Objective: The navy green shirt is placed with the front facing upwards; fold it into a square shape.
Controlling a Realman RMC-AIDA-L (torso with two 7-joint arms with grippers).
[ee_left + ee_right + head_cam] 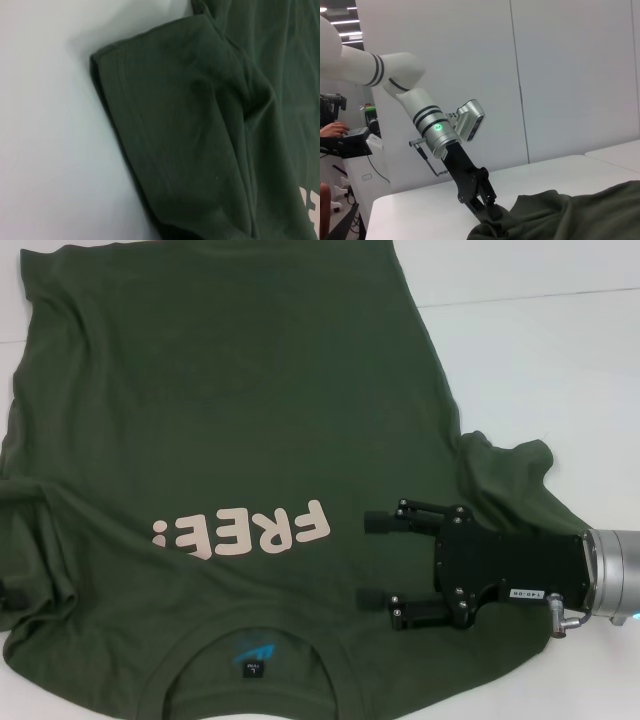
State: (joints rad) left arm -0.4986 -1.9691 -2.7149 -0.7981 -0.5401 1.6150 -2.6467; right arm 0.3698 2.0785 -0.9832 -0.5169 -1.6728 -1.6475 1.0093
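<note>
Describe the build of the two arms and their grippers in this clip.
The right gripper is black, with linkage jaws, a white label on its body, a silver wrist cuff and a small grey cable. The left gripper is also black, on a white arm with black bands, a green-lit silver cuff and a silver camera module.

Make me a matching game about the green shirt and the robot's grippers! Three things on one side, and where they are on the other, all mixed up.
Things:
1. right gripper
2. left gripper
3. pink FREE lettering

Places:
A. printed on the navy green shirt, just above the collar in the head view
B. down at the shirt's sleeve, on the left side
C. open, over the shirt beside the lettering

Pairs: 1-C, 2-B, 3-A
</note>
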